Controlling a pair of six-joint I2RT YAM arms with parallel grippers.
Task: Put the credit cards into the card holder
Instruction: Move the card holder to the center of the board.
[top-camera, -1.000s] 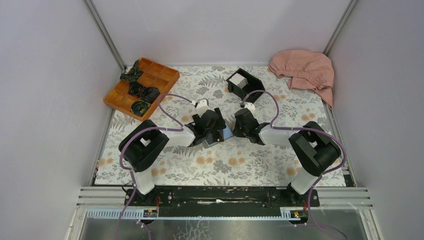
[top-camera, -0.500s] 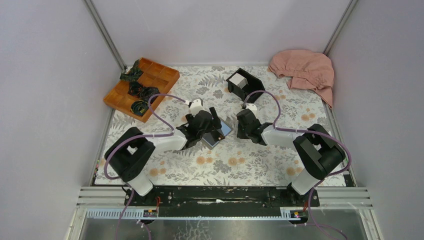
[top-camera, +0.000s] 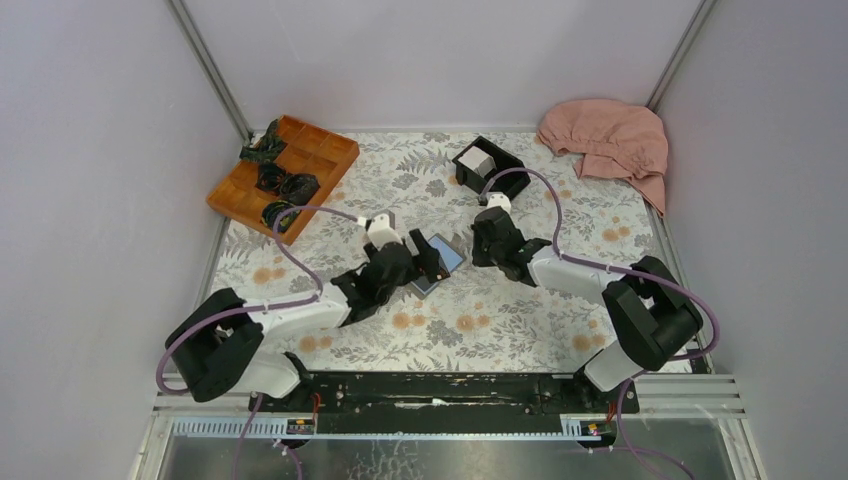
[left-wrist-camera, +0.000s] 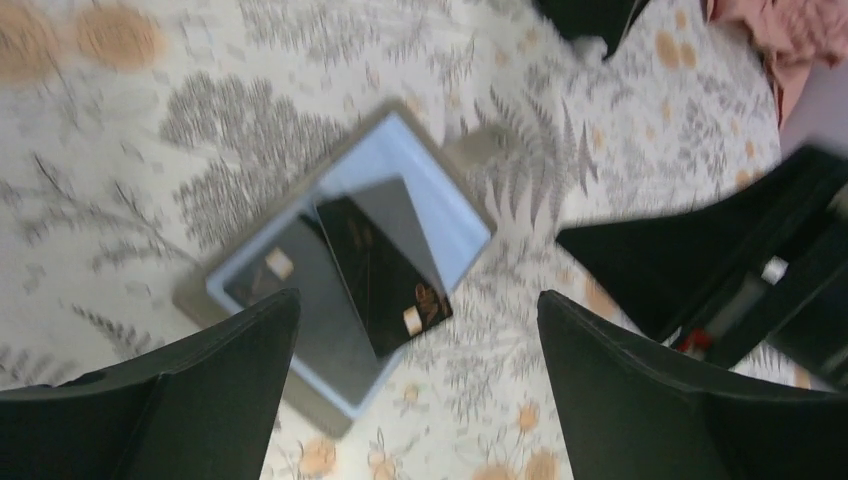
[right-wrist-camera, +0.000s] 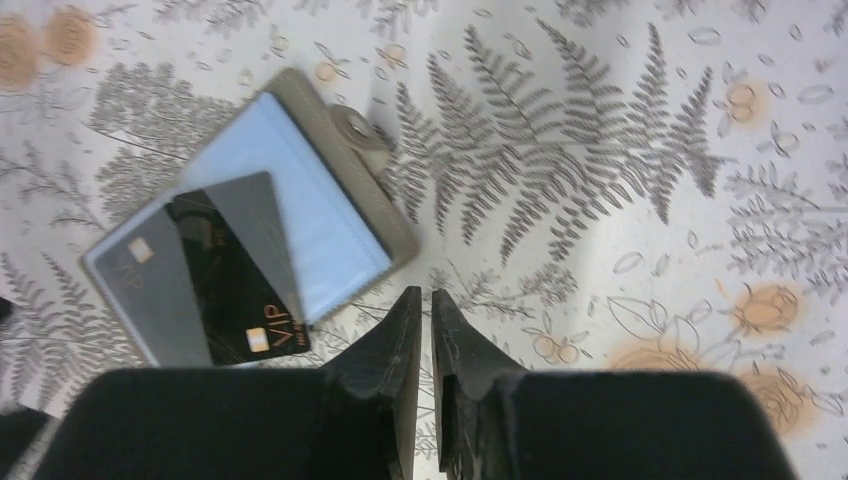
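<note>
The bench (top-camera: 450, 330) is covered in a cloth printed with ferns and flowers. Seen from above, a crumpled pink cloth (top-camera: 610, 140) sits at its 2 o'clock corner. A wooden tray (top-camera: 325, 150) with compartments lies at 10 o'clock, with dark bundles in those along its left side. A black open box (top-camera: 505, 165) stands at about 12 o'clock, and the white cards (top-camera: 477, 161) are stacked inside it, well apart from the wallet.

The wallet (top-camera: 440, 262) lies opened flat near the middle of the bench, turned at an angle. Its blue half points toward 1 o'clock and its dark half toward 7 o'clock. A black card (right-wrist-camera: 230, 270) with a gold chip and the gold letters VIP rests on it. The card lies mostly on the dark half, with one corner reaching over onto the blue half.

The left claw (left-wrist-camera: 415, 305) hangs over the wallet with its fingers spread wide apart and nothing between them. In its own camera the black card shows in the gap.

The right claw (right-wrist-camera: 428, 300) is closed, finger against finger with only a thin slit between, and grips nothing. From above it sits just beside the wallet, at the wallet's 2 o'clock. In its own camera the wallet lies toward 10 o'clock from the fingertips.
</note>
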